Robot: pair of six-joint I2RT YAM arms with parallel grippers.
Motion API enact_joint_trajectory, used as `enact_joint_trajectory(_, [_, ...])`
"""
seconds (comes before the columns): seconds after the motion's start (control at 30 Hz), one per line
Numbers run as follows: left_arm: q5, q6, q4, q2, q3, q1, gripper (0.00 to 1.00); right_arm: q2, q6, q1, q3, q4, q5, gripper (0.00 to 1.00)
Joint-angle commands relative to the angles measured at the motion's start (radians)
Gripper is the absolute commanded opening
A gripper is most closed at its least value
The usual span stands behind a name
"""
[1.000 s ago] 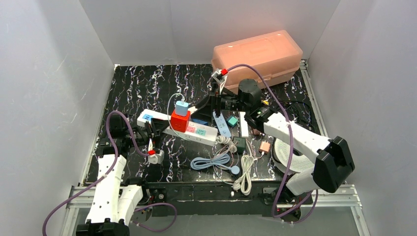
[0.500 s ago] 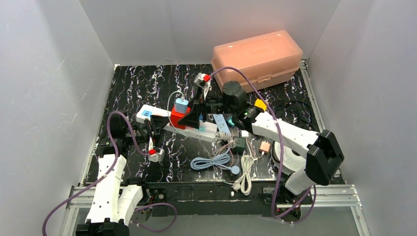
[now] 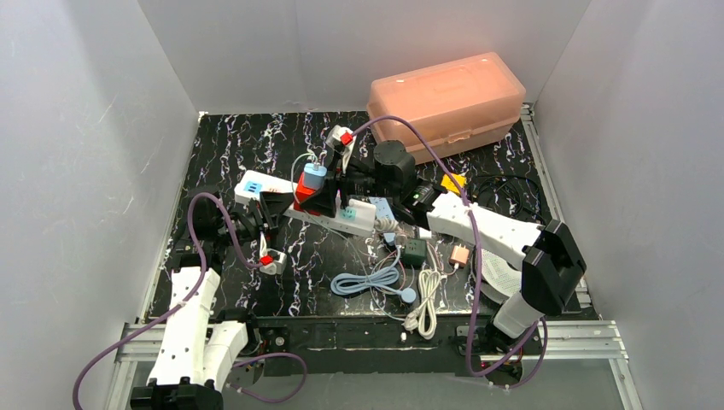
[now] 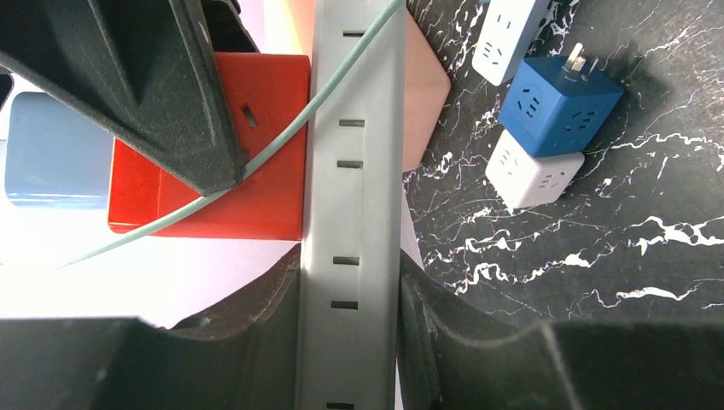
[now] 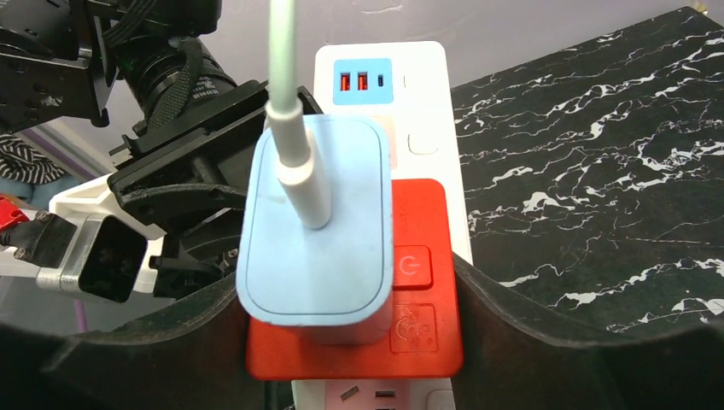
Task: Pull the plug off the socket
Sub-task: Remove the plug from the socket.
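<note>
A white power strip (image 3: pixel 341 218) lies across the mat. A red socket cube (image 3: pixel 307 195) sits on it, and a light blue plug (image 3: pixel 315 176) with a pale green cable is plugged into the cube's top. My right gripper (image 3: pixel 324 198) straddles the cube. In the right wrist view its fingers (image 5: pixel 546 333) press both sides of the red cube (image 5: pixel 423 290), with the blue plug (image 5: pixel 316 231) between them. My left gripper (image 3: pixel 271 207) is shut on the strip's left end; in the left wrist view the strip (image 4: pixel 350 171) is clamped between the jaws.
A pink lidded box (image 3: pixel 446 96) stands at the back right. Coiled blue and white cables (image 3: pixel 376 280) and small adapters (image 3: pixel 416 250) lie in front of the strip. A blue cube adapter (image 4: pixel 555 107) and a white one (image 4: pixel 534 175) sit beside the strip.
My right arm has swung left and forward, from beside the pink box to over the red cube, and its fingers now enclose the cube. My left gripper still holds the strip, which has shifted slightly.
</note>
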Motion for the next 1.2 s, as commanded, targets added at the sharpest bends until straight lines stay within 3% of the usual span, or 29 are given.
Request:
enact_joint_trajectory(0.0, [0.106,-0.016,0.137,-0.008,0.011,-0.008,0.00,0.000,0.001,0.042,0.048,-0.007,-0.026,0.52])
enact_joint_trajectory(0.1, [0.093,-0.058,0.151,-0.010,0.017,-0.013,0.00,-0.014,-0.029,0.050,0.038,-0.013,-0.002,0.43])
enact_joint_trajectory(0.17, [0.085,-0.074,0.149,-0.012,0.020,-0.012,0.00,-0.025,-0.030,0.051,0.034,-0.014,-0.018,0.44])
enact_joint_trajectory(0.27, [0.078,-0.077,0.145,-0.014,0.018,-0.013,0.00,-0.057,-0.023,0.051,0.022,-0.010,-0.053,0.73])
enact_joint_trajectory(0.37, [0.077,-0.073,0.146,-0.017,0.010,-0.014,0.00,-0.103,-0.026,0.049,-0.005,0.005,-0.066,0.80])
enact_joint_trajectory(0.8, [0.079,-0.064,0.148,-0.024,-0.001,-0.018,0.00,-0.204,-0.022,-0.024,-0.073,0.010,-0.115,0.81])
enact_joint_trajectory(1.17, [0.061,-0.136,0.172,-0.027,0.010,-0.020,0.00,-0.166,-0.129,-0.001,-0.023,-0.108,-0.030,0.78])
